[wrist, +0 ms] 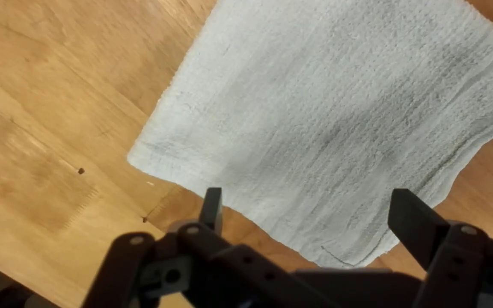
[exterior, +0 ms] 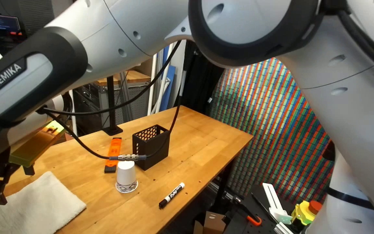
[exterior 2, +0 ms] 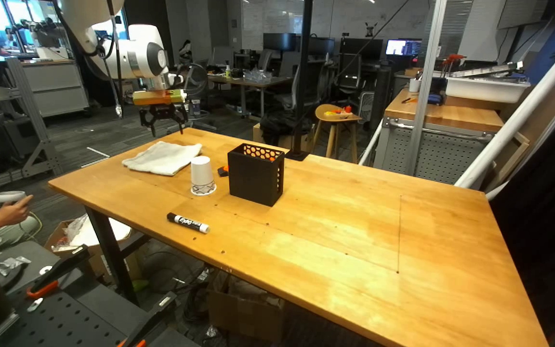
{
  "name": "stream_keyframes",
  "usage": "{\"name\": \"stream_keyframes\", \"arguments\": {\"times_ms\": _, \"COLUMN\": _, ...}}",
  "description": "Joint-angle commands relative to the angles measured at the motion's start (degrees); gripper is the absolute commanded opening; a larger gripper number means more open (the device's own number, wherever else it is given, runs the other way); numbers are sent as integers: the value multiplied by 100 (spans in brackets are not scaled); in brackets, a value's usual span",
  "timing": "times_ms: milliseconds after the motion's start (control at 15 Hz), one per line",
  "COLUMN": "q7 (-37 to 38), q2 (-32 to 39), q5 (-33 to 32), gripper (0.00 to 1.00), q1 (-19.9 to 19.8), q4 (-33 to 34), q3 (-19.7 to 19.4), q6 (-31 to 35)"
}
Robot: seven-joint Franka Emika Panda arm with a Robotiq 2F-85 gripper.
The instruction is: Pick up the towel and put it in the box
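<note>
"anka emika" on arm (exterior: 161, 21), seemingly "expo" on marker (exterior: 172, 195)

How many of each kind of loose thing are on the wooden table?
Flattish white cloth towel: 1
Upside-down white tapered cup: 1
Black box with perforated sides: 1
Black-and-white cylindrical marker: 1
Flat orange bar: 1
Total: 5

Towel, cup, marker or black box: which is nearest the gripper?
The white towel: it lies below the open gripper and alone of the four shows in the wrist view; the cup, marker and black box sit farther off.
</note>
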Motion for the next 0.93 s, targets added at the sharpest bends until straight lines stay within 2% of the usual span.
{"name": "stream_keyframes", "arguments": {"times_ms": 0, "q7": 186, "q2": 391, "q5": -146, "gripper": 100, "q1": 175, "q4": 356, "q3": -219, "q6": 324}}
{"name": "stream_keyframes", "arguments": {"times_ms": 467, "q7": 316, "q2": 695, "q5": -276, "gripper": 100, "q1": 307, "q4": 530, "q3": -506, "q6": 431}}
{"name": "stream_keyframes", "arguments": {"times_ms": 867, "q7": 313, "q2": 993, "q5": -294, "gripper": 100, "q1": 365, "q4": 651, "q3": -521, "q6": 399}}
